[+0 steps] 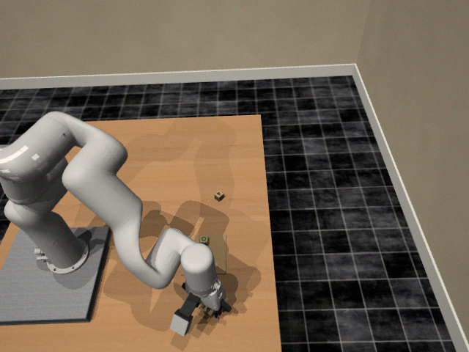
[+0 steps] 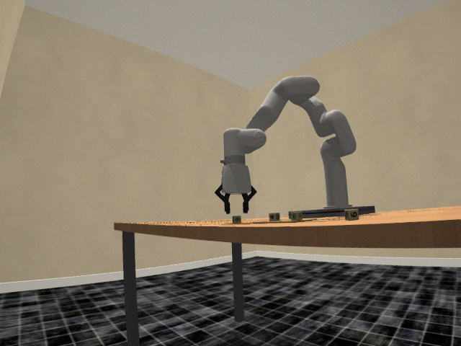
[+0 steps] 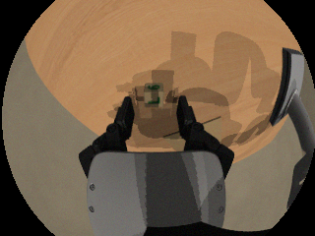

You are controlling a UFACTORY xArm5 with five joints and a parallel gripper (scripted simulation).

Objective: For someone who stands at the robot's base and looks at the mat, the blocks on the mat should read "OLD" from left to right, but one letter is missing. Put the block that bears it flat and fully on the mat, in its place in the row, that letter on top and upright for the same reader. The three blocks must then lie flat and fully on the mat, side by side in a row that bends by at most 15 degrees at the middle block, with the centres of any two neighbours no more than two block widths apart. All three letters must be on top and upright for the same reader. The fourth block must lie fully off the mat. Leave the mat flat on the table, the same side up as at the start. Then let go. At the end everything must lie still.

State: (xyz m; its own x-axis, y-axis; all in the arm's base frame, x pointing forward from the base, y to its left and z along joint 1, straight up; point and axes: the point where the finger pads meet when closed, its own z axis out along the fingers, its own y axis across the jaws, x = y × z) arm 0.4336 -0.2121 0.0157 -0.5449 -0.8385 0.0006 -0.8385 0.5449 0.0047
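Looks like a light, rigid little cube, so probably best pinched square across two opposite side faces, low enough that it can't tip. Gripper [image 2: 235, 208] hanging just above the block [image 2: 236, 219] near the table [image 2: 260, 231] edge, fingers spread partway and pinching nothing. Tan block with a green mark on top, too blurry to read; farther along, mat [image 1: 221, 251] with an O block [image 1: 204, 239], then another block [image 1: 219, 196].
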